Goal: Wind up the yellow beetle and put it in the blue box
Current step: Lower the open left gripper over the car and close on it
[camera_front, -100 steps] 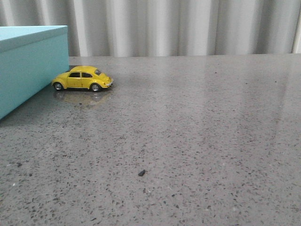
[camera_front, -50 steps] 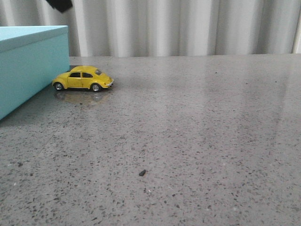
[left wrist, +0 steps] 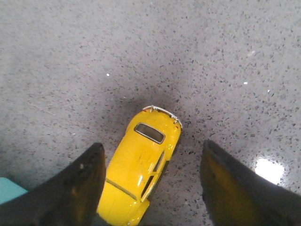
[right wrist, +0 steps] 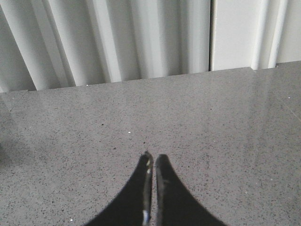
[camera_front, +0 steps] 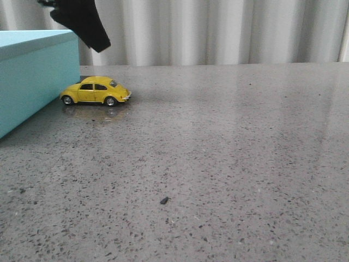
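The yellow beetle sits beside your blue box; your left gripper hangs above, jaws apart; right gripper jaws together.

We count one yellow beetle at the far left, and one blue box just left of it. We see two grippers: the left gripper with two fingers spread wide, the right gripper with two fingers pressed together. One small dark speck lies near, on one grey table
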